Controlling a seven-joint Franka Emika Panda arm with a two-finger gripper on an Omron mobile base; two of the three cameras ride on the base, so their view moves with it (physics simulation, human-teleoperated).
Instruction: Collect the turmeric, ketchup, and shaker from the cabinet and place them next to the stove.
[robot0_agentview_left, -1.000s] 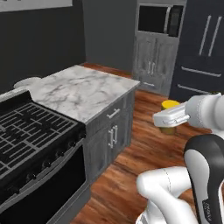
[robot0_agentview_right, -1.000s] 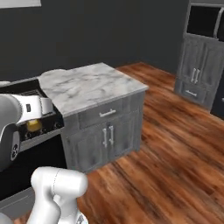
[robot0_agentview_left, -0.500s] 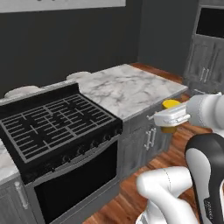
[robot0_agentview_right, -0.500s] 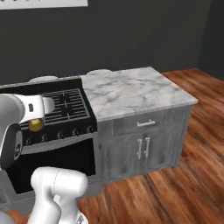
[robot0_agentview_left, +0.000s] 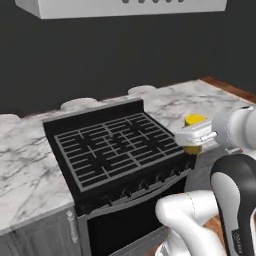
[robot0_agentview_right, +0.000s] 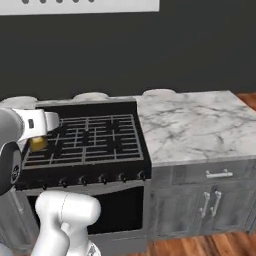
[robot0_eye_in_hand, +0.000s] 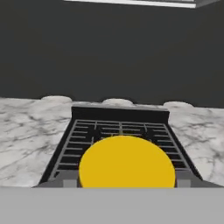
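My gripper (robot0_agentview_left: 194, 136) is shut on the turmeric (robot0_agentview_left: 195, 120), a small yellow-orange jar with a yellow cap. It hangs in the air just off the front right corner of the stove (robot0_agentview_left: 112, 147). From the right base view the gripper (robot0_agentview_right: 40, 131) holds the turmeric (robot0_agentview_right: 38, 144) over the left front of the stove (robot0_agentview_right: 90, 142). In the hand view the yellow cap of the turmeric (robot0_eye_in_hand: 127, 162) sits between the finger tips, with the stove (robot0_eye_in_hand: 122, 127) straight ahead. The ketchup, shaker and cabinet are out of view.
Marble counter (robot0_agentview_left: 25, 170) lies left of the stove, and more marble counter (robot0_agentview_right: 195, 127) to its right, over grey drawers and doors (robot0_agentview_right: 210, 200). Three pale round things (robot0_eye_in_hand: 117, 102) sit along the dark back wall. A white range hood (robot0_agentview_left: 125, 7) hangs above.
The whole picture has shifted: the base has moved, so the stove now stands in front of the arm instead of off to the left. The turmeric stays in the gripper.
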